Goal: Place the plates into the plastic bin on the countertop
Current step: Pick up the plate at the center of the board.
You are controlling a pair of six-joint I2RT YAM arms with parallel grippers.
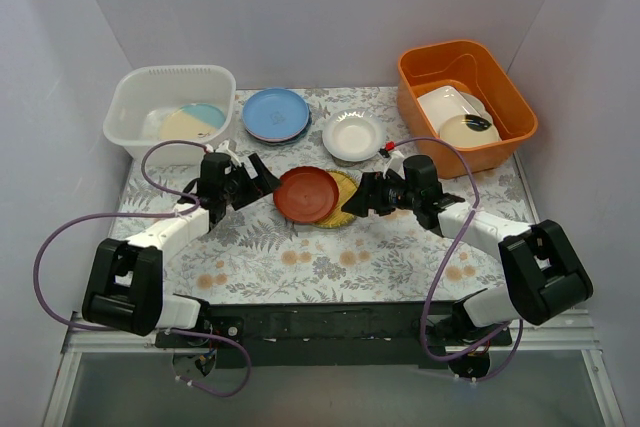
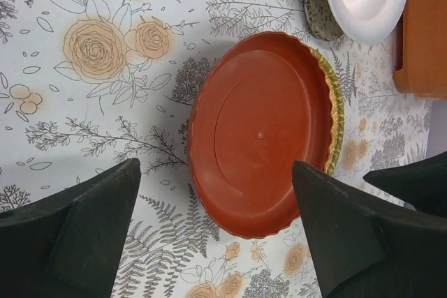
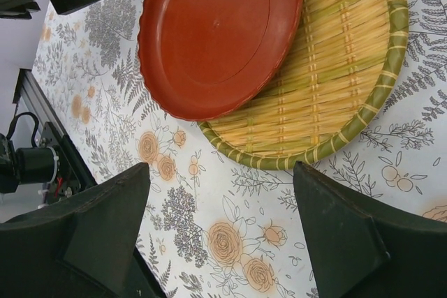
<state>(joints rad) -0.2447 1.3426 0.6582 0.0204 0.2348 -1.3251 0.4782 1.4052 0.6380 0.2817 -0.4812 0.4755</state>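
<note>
Plates, five seen from above. The red plate (image 1: 306, 194) lies in the middle of the frame, partly on a yellow woven plate (image 1: 347, 211) and covering that plate's left part. The blue plate (image 1: 276, 113) and the white scalloped plate (image 1: 352, 135) rest on the countertop (image 1: 250, 247) above that pair, apart from each other. A half-cream, half-blue plate (image 1: 193, 123) lies inside the plastic bin (image 1: 175, 72) at upper left. The orange tub (image 1: 405, 77) at upper right holds two pale dishes.

Left gripper (image 1: 262, 185): just left of the red plate, spread wide, holding nothing. In the left wrist view the red plate fills the centre. Its near rim reaches down between the two dark fingers (image 2: 91, 228). The lower-right finger overlaps the rim in the picture, and contact cannot be told.

Right gripper (image 1: 357, 197): just right of the yellow woven plate, spread wide, holding nothing. In the right wrist view both plates sit in the upper half, above the fingers (image 3: 84, 235). The yellow plate's green rim comes just beside the right-hand fingertip. The red plate lies apart from both tips.
</note>
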